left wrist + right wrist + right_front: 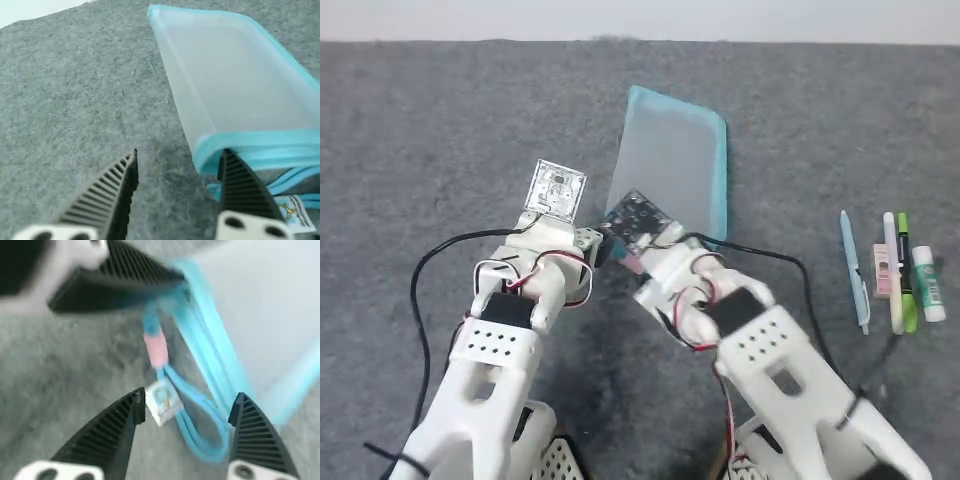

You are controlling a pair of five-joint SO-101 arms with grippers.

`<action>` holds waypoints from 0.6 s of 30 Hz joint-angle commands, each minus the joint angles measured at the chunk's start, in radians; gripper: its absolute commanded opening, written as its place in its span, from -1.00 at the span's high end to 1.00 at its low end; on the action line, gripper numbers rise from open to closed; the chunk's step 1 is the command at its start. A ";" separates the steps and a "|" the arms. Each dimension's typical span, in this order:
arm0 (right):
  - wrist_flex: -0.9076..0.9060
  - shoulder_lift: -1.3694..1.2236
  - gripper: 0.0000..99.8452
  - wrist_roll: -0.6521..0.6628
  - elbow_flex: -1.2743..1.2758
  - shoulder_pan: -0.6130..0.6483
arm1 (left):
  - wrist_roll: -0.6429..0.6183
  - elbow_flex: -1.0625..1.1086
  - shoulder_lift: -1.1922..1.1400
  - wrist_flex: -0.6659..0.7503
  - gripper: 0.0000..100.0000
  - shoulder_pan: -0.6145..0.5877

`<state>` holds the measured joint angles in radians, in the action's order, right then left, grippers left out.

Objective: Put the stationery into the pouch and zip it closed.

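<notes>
The translucent pouch point(670, 160) with teal trim lies flat at the table's middle. Both arms meet at its near corner. My left gripper point(177, 167) is open, one finger point(240, 185) touching the pouch's teal corner point(205, 150), the other over bare felt. My right gripper point(187, 402) is open, straddling the teal zipper cord point(192, 430) with its pink bead point(156, 347) and white tag point(162, 401). A finger of the left gripper point(115, 282) shows just beyond. The stationery lies in a row at the right: a blue pen point(853, 270), a white pen point(892, 265), a pink eraser point(881, 270), a green highlighter point(907, 275), a glue stick point(928, 285).
Grey felt point(430, 130) covers the table. Black cables point(440, 250) trail beside both arms. Open felt lies left of the pouch and between the pouch and the stationery row.
</notes>
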<state>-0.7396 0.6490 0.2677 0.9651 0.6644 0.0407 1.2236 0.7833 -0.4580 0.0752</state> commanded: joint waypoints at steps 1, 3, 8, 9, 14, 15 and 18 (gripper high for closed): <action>0.122 -0.096 0.47 -0.014 -0.008 0.042 | -0.015 -0.022 0.005 0.034 0.51 0.003; 0.174 -0.154 0.47 -0.012 -0.008 0.056 | -0.014 -0.022 0.005 0.034 0.51 0.002; 0.306 -0.274 0.47 -0.006 -0.008 0.056 | -0.008 -0.024 0.005 0.032 0.51 0.002; 0.326 -0.291 0.47 -0.006 -0.008 0.056 | 0.000 -0.024 0.005 0.031 0.51 0.002; 0.398 -0.352 0.47 -0.006 -0.008 0.054 | 0.008 -0.054 0.003 -0.020 0.51 -0.020; 0.423 -0.361 0.47 -0.006 -0.008 0.054 | 0.008 -0.062 0.003 -0.034 0.51 -0.025; 0.493 -0.395 0.47 -0.012 -0.009 0.054 | 0.005 -0.079 0.012 -0.089 0.51 -0.046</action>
<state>-0.3161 0.2593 0.2647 0.9651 0.7135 0.0407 1.2175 0.7833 -0.4933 0.0537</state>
